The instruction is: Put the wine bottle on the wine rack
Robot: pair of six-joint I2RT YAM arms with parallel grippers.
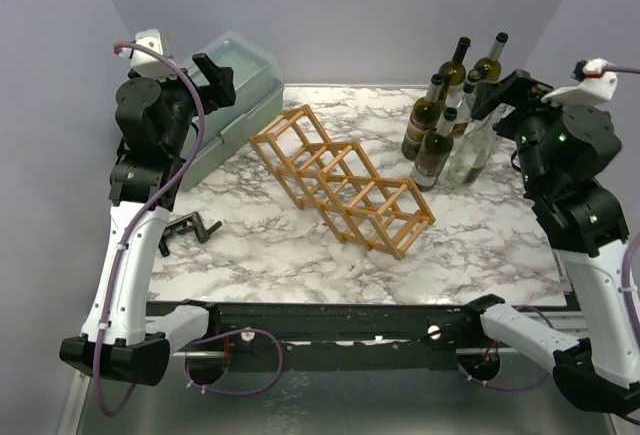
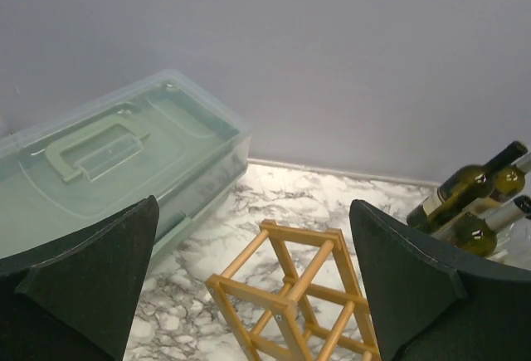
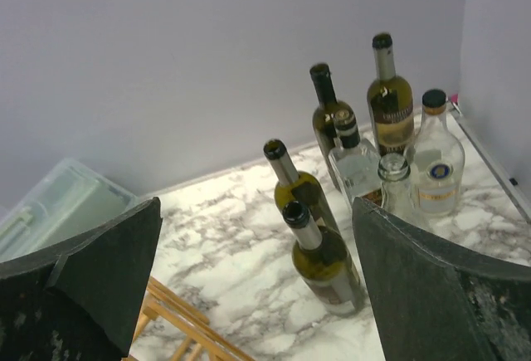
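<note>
Where the arm bases are bolted, near edge: neither arm carries anything. The first step, the pick, is judged not yet begun.
Black clamp: lies on the marble table near the left arm, apart from the rack. It is not part of the task.
Wine rack: lies mid-table, set diagonally from far left to near right. No cell holds a bottle.
Left gripper: raised, fingers spread wide, nothing between them. It looks down on the rack's far-left end and the storage box.
Right gripper: raised at far right, fingers spread wide, nothing between them. It faces the bottle group.
Wine bottle: the nearest green bottle of the group, upright at far right, well apart from the rack.
Neighbours: other green bottles and clear bottles stand just beside and behind it.
Hazard, toppling: a wide approach may strike a neighbour, because the group is tightly packed.
Hazard, slip: smooth glass may slide in the fingers when the bottle is tilted from upright to lying.
Hazard, rack shift: the rack looks light and unfixed, so pushing a bottle into a cell may skid it across the marble.
</note>
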